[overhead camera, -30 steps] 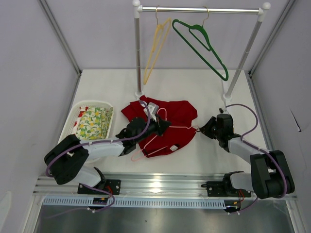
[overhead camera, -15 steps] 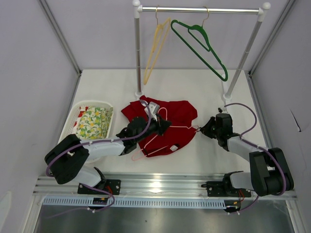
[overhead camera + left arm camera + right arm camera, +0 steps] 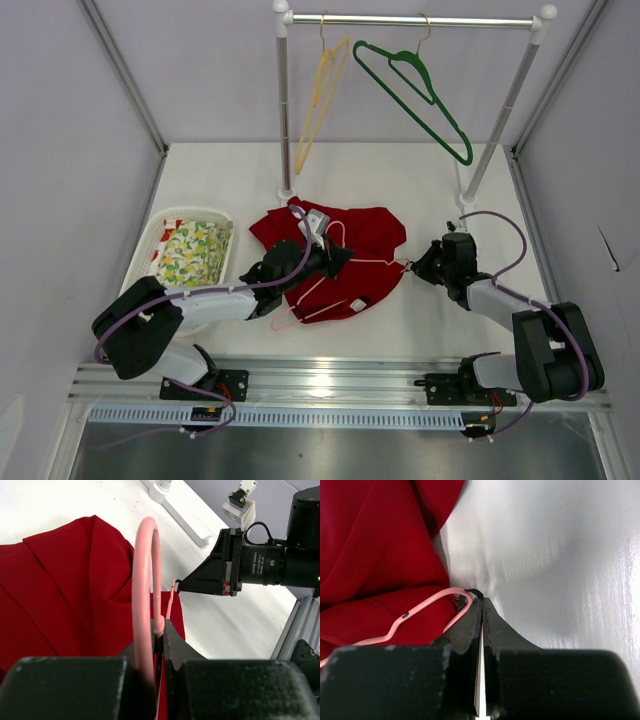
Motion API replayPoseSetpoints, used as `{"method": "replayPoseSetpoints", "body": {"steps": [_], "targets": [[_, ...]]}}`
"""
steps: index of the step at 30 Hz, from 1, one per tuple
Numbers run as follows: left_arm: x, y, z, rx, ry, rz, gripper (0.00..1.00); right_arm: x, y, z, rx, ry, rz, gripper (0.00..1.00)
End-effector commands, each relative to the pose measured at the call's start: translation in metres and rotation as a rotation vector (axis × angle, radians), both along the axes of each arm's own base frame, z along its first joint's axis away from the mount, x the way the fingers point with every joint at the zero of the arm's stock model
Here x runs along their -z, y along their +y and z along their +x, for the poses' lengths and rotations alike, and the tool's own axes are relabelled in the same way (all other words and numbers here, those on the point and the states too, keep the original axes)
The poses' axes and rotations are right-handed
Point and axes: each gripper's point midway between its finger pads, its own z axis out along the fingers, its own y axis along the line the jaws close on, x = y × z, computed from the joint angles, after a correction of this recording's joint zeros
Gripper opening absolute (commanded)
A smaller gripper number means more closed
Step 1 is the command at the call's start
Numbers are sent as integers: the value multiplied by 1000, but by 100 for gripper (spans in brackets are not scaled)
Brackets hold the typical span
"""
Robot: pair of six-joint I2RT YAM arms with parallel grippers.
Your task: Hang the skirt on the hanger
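The red skirt (image 3: 365, 238) lies rumpled on the table, and the pale pink hanger (image 3: 375, 262) is held over it. My left gripper (image 3: 338, 258) is shut on the hanger's neck just below the hook. In the left wrist view the hook (image 3: 145, 570) loops up from the left gripper (image 3: 161, 630) over the skirt (image 3: 60, 580). My right gripper (image 3: 410, 267) is shut at the hanger's right end, by the skirt's edge. In the right wrist view the hanger's corner (image 3: 420, 607) rests against the left finger of the right gripper (image 3: 481, 601), outside the jaws. A small black bit sits at the tips, beside the skirt (image 3: 365, 540).
A clothes rack (image 3: 410, 20) stands at the back with a yellow hanger (image 3: 318, 100) and a dark green hanger (image 3: 415, 95) on its rail. Its foot (image 3: 180, 517) lies near the skirt. A white basket (image 3: 150, 240) at the left holds floral cloth (image 3: 195, 252).
The right gripper's jaws have closed at the hanger's right end. Both arms, the hanger and the skirt have hardly moved.
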Motion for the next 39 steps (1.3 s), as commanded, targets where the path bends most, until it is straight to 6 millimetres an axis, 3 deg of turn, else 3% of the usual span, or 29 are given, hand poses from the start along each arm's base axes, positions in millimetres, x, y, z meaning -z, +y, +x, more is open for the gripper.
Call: {"method": "replayPoseSetpoints", "body": {"steps": [1, 39], "targets": [[-25, -8, 8, -4, -71, -34, 0, -20, 2, 11, -5, -65, -13, 0], [-8, -36, 2, 99, -43, 21, 0, -47, 11, 18, -48, -102, -61, 0]]}}
